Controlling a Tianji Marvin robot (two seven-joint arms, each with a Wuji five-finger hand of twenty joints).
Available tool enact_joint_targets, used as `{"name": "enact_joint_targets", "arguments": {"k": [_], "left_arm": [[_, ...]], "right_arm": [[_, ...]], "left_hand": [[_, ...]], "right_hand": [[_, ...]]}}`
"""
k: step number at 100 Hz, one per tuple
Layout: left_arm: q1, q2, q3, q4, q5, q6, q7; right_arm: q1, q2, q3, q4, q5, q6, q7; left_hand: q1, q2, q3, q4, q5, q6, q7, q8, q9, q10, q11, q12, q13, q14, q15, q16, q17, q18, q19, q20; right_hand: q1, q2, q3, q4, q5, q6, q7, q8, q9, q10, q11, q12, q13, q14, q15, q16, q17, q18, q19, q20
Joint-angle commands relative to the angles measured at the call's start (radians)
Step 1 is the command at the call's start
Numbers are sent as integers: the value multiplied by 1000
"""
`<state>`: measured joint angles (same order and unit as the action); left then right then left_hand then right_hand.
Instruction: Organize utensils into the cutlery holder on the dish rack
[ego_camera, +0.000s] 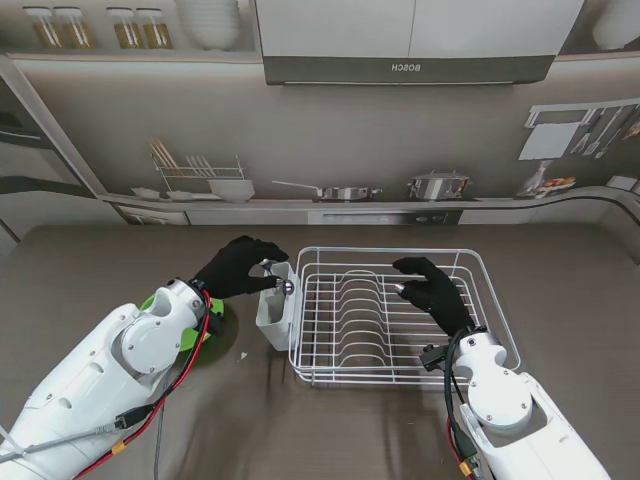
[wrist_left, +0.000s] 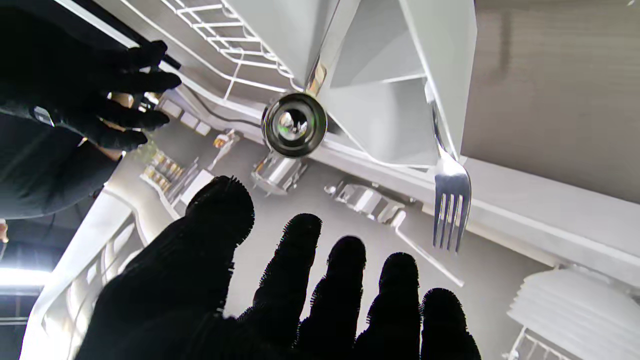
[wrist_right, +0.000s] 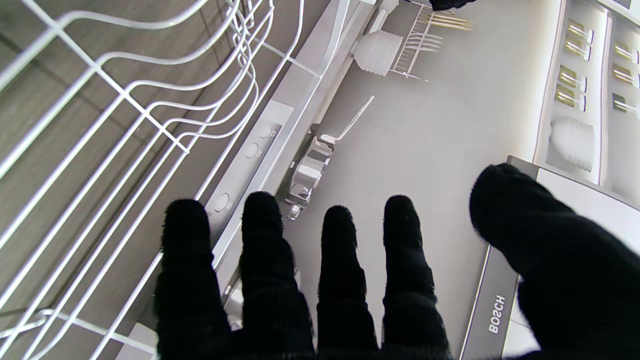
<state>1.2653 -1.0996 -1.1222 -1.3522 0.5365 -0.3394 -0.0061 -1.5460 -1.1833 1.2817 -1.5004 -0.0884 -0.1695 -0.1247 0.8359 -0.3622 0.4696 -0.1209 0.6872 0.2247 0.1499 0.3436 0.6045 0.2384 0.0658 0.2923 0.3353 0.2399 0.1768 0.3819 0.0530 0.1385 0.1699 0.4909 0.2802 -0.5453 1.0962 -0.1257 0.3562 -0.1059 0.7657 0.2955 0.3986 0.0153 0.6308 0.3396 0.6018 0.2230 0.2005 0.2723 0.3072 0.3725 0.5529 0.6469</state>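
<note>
overhead, hood (ego_camera: 410, 42) reads "bosch"; fork (wrist_left: 450, 185), ladle (wrist_left: 295, 125) in cutlery holder (ego_camera: 275, 310).

A kitchen mock-up: a printed backdrop shows a Bosch range hood (ego_camera: 408, 68), pots (ego_camera: 437, 185) and hanging utensils, behind a brown countertop (ego_camera: 120, 260) bearing a white wire dish rack (ego_camera: 400, 315).

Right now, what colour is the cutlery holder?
White. The holder shows best in the stand view, hooked on the left end of the white wire rack.
</note>
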Motion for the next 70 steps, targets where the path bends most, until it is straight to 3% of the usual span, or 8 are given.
{"name": "enact_joint_targets", "arguments": {"k": [1, 49, 70], "left_arm": [[12, -8, -9, -13, 7, -5, -5], [127, -24, -80, -104, -21, 0, 74], [203, -42, -98, -150, -78, 2, 129]], "right_arm": [[-1, -5, -5, 0, -1, -4, 11], [4, -5, -13, 6, -4, -13, 11], [7, -3, -15, 12, -13, -26, 14]], "left_hand": [[-19, 39, -23, 37, -33, -9, -22, -13, -51, 0, -7, -19, -31, -17, -26, -15, -22, -47, -32, -16], [-19, 51, -77, 47, -56, 20, -32, -37, -50, 3, 1, -45, -22, -21, -45, -36, -6, -49, -37, -30], [-33, 44, -96, 48, -74, 30, -39, -43, -48, 10, 0, -46, -20, -10, -51, -45, -3, -38, -44, -43]], "right_hand": [[-27, 13, -13, 25, -10, -4, -9, -25, -7, 3, -12, -14, 22, -7, 2, 11, 6, -8, -22, 21], [-27, 5, -15, 24, -11, -9, -11, -26, -7, -7, -13, -14, 13, -8, -3, 9, 5, -10, -23, 22], [-29, -10, -20, 23, -13, -16, -13, -27, -9, -16, -14, -15, 1, -15, -10, 6, 1, -15, -25, 21]]}}
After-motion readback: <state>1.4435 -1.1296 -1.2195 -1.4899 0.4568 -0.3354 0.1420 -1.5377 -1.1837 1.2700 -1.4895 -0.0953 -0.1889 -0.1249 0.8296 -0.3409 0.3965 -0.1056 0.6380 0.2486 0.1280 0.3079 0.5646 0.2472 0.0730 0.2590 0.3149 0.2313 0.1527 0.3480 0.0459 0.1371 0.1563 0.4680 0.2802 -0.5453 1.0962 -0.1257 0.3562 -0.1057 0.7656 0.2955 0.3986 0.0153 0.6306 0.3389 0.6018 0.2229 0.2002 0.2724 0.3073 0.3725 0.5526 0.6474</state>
